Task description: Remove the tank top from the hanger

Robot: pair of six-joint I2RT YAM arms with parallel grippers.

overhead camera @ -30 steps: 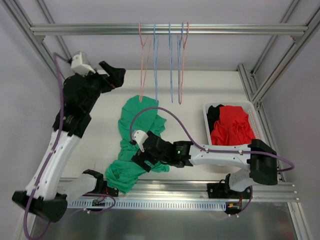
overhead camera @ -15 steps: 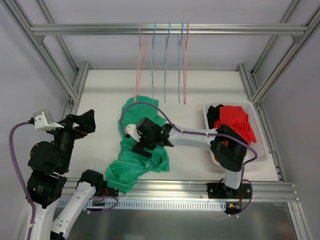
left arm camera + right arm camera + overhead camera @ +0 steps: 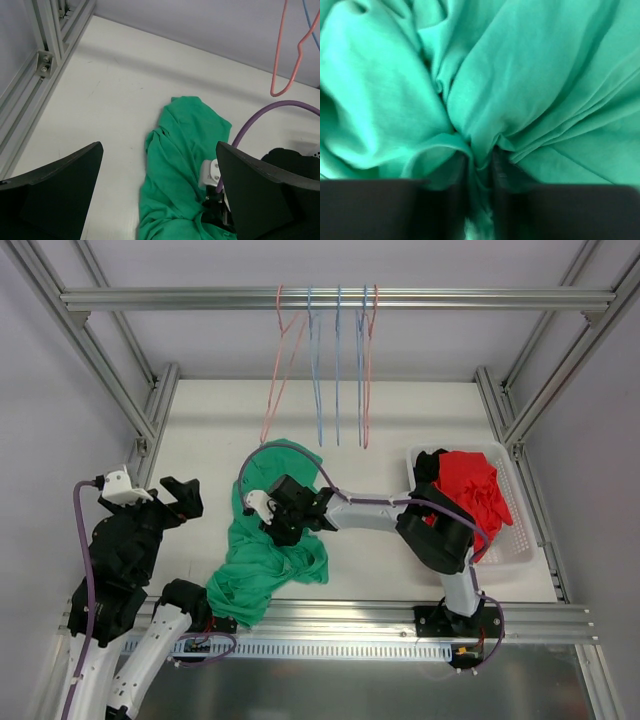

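Fingers (image 3: pixel 395 210) of the right gripper (image 3: pixel 480 167) are pinched on a fold of the green tank top (image 3: pixel 270 565), which lies crumpled on the table (image 3: pixel 200 440) below the hangers (image 3: pixel 320 370). The left gripper (image 3: pixel 159 150) hangs wide apart to its left, holding nothing.

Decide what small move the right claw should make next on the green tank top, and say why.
Probably lift the right claw slightly. Its fingers pinch a bunched fold of the green tank top, which lies crumpled on the table; a small raise should show whether the grip holds.
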